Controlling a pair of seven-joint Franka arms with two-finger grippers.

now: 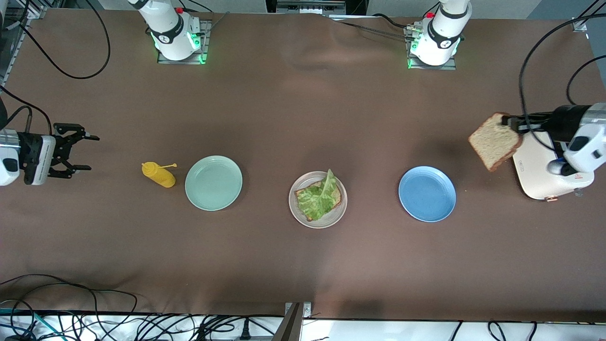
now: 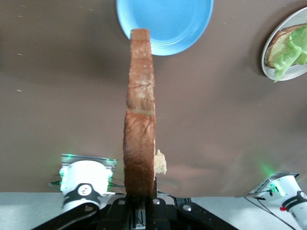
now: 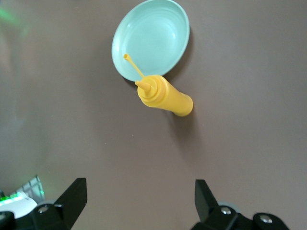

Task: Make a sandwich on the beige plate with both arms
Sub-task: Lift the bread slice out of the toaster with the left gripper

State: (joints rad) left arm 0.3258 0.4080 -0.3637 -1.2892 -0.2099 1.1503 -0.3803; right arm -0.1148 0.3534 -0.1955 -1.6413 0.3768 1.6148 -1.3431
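Front view: the left arm reaches in high from its end of the table, forearm roughly level, and its left end effector (image 1: 510,122) is clenched on the edge of a slice of brown bread (image 1: 494,141). The slice hangs tilted in the air, over the table beside a white toaster (image 1: 544,173). The right arm waits at the other end of the table, wrist pointing steeply down, its right end effector (image 1: 80,152) released with the fingers spread apart and nothing between them. On the table, the beige plate (image 1: 296,215) sits in the middle of a row and carries a bread slice (image 1: 307,201) covered by a lettuce leaf (image 1: 320,196). A blue plate (image 1: 427,193) lies toward the left arm's end, a mint-green plate (image 1: 213,183) toward the right arm's end, and a yellow squeeze bottle (image 1: 159,174) stands upright just beside the green one.

Left wrist view: the held bread (image 2: 139,124) shows edge-on, gripped at its lower end by the black fingers (image 2: 154,208). The blue plate (image 2: 165,21) and part of the beige plate (image 2: 268,64) with lettuce (image 2: 290,50) are in view on the table.

Right wrist view: both fingertips (image 3: 72,199) stand wide apart over bare table. The yellow bottle (image 3: 165,96) stands clear of the green plate's (image 3: 151,38) rim, its nozzle toward the plate.
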